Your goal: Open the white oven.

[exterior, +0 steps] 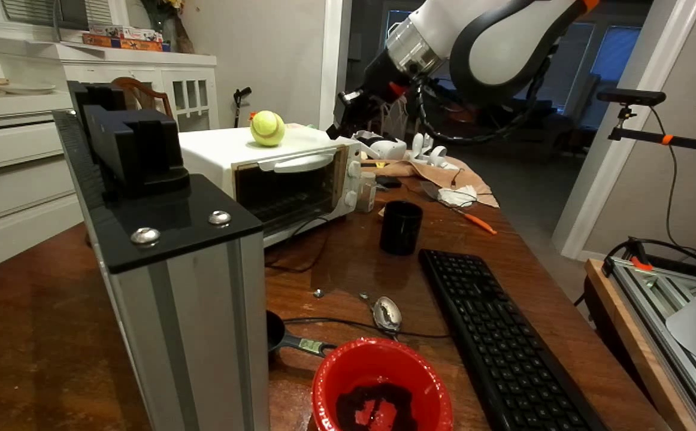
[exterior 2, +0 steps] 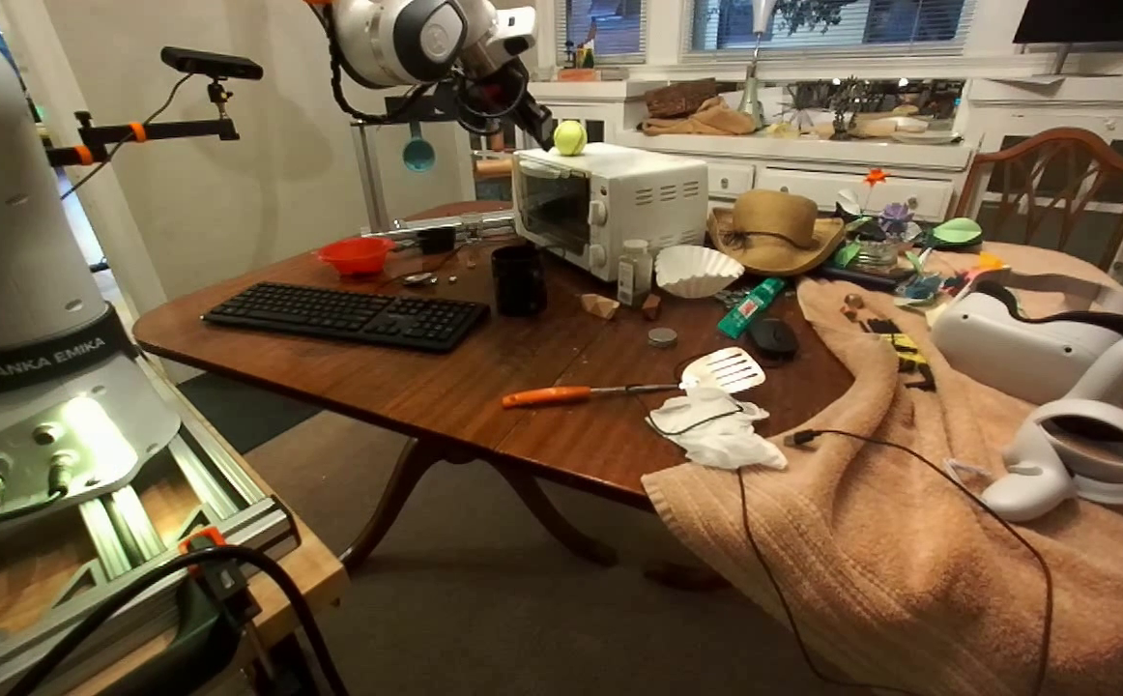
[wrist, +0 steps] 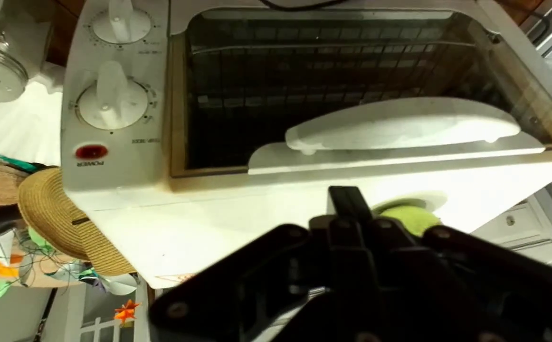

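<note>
The white oven (exterior: pixel 204 143) stands on the wooden table, and it shows in both exterior views (exterior 2: pixel 673 193). In the wrist view the white oven (wrist: pixel 257 204) appears upside down, with its glass door (wrist: pixel 276 76) closed. The pale door handle (wrist: pixel 404 126) runs along the door's top edge. My gripper (wrist: pixel 347 192) is shut and empty, its dark fingertips together. In both exterior views the gripper (exterior: pixel 332 130) hangs by the oven's top front edge, close to the handle (exterior: pixel 300 161). I cannot tell whether the fingertips (exterior 2: pixel 549 145) touch the oven.
A tennis ball (exterior: pixel 267 128) sits on the oven top near the gripper. A black mug (exterior: pixel 401 227) and a keyboard (exterior: pixel 504 335) lie before the oven. A ribbed metal block (exterior: pixel 186 323) stands on one side. A glass shaker (exterior 2: pixel 633 271), paper filter (exterior 2: pixel 697 271) and straw hat (exterior 2: pixel 774 217) stand on the other.
</note>
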Robot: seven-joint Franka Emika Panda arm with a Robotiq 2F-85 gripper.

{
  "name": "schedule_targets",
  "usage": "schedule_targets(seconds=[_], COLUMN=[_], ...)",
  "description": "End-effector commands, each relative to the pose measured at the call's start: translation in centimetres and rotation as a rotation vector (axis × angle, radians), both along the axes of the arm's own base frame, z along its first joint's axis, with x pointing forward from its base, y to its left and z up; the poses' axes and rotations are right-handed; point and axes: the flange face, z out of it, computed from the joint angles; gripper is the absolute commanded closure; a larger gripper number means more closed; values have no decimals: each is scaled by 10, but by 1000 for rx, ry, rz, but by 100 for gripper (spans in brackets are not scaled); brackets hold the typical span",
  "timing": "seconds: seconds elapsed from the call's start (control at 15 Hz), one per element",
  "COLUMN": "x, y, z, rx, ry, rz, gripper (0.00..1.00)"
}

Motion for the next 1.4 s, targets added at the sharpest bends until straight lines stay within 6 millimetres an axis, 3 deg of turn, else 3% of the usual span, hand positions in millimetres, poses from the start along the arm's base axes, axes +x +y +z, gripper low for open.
schedule_targets(seconds=[0.0, 0.4, 1.33], x=[15, 22, 16], y=[5, 17, 33], z=[-12, -25, -30], rx=[-12, -42, -41], ry=[-19, 4, 115], rz=[-5, 2, -17], gripper=[100, 100, 100])
